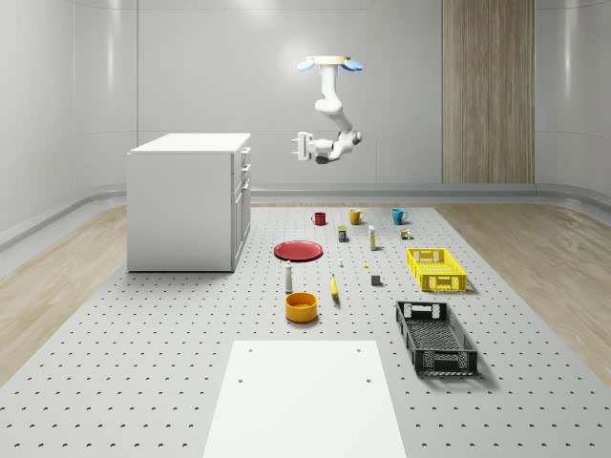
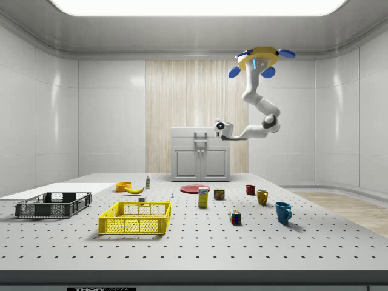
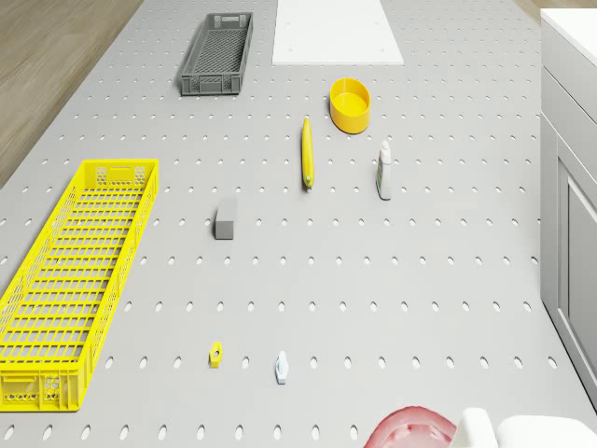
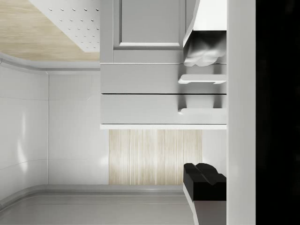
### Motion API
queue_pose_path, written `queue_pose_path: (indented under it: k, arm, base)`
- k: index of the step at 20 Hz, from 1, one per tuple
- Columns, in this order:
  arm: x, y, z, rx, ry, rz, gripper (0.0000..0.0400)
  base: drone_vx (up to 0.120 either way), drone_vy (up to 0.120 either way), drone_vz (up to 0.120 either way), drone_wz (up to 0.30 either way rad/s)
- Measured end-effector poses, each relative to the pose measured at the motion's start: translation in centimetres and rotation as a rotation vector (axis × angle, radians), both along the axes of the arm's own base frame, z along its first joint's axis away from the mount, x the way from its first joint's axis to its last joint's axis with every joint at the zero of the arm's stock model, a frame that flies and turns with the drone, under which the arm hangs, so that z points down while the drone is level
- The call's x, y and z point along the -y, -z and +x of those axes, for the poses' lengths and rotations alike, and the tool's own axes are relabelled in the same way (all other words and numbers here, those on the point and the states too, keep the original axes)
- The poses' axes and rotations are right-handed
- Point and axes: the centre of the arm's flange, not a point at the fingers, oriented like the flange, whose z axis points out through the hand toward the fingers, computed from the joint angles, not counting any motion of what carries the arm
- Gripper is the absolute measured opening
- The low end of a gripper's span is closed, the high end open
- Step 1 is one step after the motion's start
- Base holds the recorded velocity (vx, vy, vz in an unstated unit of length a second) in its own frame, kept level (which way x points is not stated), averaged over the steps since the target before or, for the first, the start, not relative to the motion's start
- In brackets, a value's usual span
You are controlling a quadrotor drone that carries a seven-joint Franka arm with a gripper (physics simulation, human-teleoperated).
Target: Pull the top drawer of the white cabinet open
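The drone (image 1: 330, 65) hovers high in the upper middle of the whole-scene view, above the far part of the pegboard table (image 1: 172, 363) and to the right of the white cabinet (image 1: 181, 205), touching nothing. Its arm (image 1: 336, 119) bends down and back toward the cabinet, ending in the gripper (image 1: 299, 148), which hangs in the air level with the cabinet's top edge and apart from its front. In the side view the gripper (image 2: 219, 127) overlaps the cabinet's upper right corner, so the gap between them cannot be read there. The top drawer (image 1: 245, 155) is a thin strip on the cabinet's narrow front face, just under the top slab, and its front looks flush with the drawer below; its handle shows as a small knob sticking out in that view. The wrist view gives the cabinet turned around, with the drawer fronts as grey bands in the middle of the frame and two handle (image 4: 201, 111) shapes cut off at the right by a pale vertical edge and a black band. A dark finger pad (image 4: 204, 180) sits at the lower right and a pale one at the upper right; the jaws stand apart with nothing between them. In the drone view the cabinet (image 3: 569, 187) is cropped at the right edge, and the red plate (image 3: 410, 431) at the bottom edge is partly hidden behind a white piece of the arm.
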Motion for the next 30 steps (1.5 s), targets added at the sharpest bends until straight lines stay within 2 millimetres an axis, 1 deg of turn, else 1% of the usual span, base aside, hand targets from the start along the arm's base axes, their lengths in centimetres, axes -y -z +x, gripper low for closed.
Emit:
queue_pose_path:
  k: [23, 26, 30]
  arm:
    - [-13.1, -0.1, 0.0, 0.0, 0.0, 0.001, 0.0305]
    - [-14.3, -0.1, 0.3, 0.0, 0.0, 0.001, 0.0305]
    - [-15.3, -0.1, 1.7, 0.0, 0.0, 0.001, 0.0305]
  base:
    - [0.0, 0.0, 0.0, 0.0]
    - [0.0, 0.0, 0.0, 0.0]
    - [0.0, 0.0, 0.0, 0.0]
